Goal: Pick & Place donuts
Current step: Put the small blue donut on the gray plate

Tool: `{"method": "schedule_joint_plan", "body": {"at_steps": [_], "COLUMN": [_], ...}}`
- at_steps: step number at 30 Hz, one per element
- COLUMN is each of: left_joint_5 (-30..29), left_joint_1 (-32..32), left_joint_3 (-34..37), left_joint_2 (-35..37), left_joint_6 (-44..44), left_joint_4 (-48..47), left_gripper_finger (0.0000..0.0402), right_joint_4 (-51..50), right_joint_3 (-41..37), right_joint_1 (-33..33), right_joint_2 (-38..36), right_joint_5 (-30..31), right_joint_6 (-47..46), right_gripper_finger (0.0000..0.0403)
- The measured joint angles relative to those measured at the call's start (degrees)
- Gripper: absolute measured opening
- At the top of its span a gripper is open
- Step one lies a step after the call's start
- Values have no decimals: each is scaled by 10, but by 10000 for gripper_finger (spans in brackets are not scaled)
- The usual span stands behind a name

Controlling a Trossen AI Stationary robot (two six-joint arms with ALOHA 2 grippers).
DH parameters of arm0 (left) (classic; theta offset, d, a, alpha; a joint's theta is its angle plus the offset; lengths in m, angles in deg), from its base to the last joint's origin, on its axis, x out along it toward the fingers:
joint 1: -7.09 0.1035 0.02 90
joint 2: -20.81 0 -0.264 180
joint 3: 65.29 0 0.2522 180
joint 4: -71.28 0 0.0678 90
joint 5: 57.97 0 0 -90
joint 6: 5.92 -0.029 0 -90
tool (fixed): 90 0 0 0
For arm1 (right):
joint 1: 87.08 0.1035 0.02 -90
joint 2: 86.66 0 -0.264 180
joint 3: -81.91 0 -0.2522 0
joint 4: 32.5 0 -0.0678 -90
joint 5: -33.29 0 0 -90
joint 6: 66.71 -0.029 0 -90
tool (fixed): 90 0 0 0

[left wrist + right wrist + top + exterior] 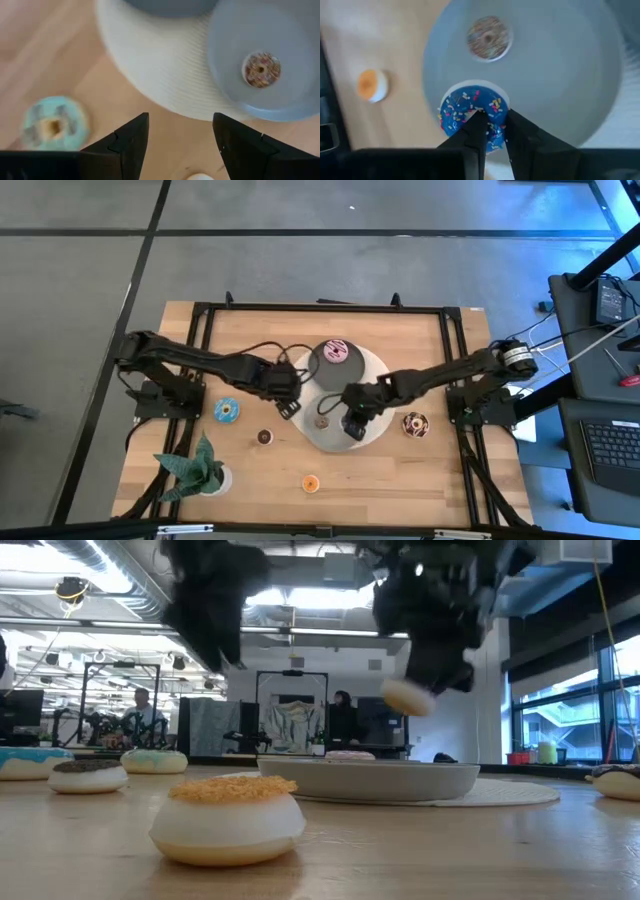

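Two dark arms reach in from opposite sides of the wooden table [400,470] and meet near the pale round mat [375,370] at its middle. The right arm stretches leftward, elbow raised, wrist bent down over the nearer grey dish [580,75]; its right gripper [492,127] is pinched onto the blue sprinkled donut [465,107], the fingers closed through the ring and over its edge, holding it above the dish floor. A small sprinkled mini donut [488,37] lies in the same dish. The left arm extends rightward, its wrist tipped down at the mat's left edge, and the left gripper [180,137] hangs with its fingers spread apart and nothing between them. A pink-iced donut [335,351] sits in the farther dish [318,363]. On the bare wood lie a light green donut [227,411], a small brown mini [264,437], an orange mini [311,482] and a chocolate sprinkled donut [415,424] to the right of the mat. A green star-shaped plant [195,465] stands at the table's near left corner.
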State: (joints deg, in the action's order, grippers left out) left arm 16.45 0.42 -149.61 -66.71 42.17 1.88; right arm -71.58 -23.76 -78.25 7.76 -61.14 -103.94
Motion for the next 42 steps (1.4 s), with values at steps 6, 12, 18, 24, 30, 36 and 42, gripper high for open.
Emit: {"method": "schedule_joint_plan", "body": {"at_steps": [6, 12, 18, 24, 30, 36, 42], "left_joint_5": [-84, -161, -162, -158, -160, -155, -155], "left_joint_1": [-43, -80, -94, -95, -95, -95, -95], "left_joint_3": [33, 77, 98, 104, 104, 104, 104], "left_joint_2": [105, 169, 177, 173, 173, 173, 173], "left_joint_6": [83, 128, 144, 143, 143, 143, 143], "left_joint_4": [-7, 42, 55, 76, 79, 79, 79], "left_gripper_finger": [219, 216, 216, 219, 215, 217, 216], "right_joint_4": [22, 31, 41, 46, 45, 38, 32], "right_joint_3": [0, 0, -1, -1, -1, -1, -1], "right_joint_1": [-11, -13, -16, -16, -16, -15, -24], "right_joint_2": [34, 71, 96, 94, 93, 93, 93], "right_joint_5": [-2, 1, 3, 22, 29, 24, 24], "right_joint_6": [40, 46, 44, 31, 32, 46, 44], "right_gripper_finger": [62, 58, 58, 58, 58, 74, 135]}}
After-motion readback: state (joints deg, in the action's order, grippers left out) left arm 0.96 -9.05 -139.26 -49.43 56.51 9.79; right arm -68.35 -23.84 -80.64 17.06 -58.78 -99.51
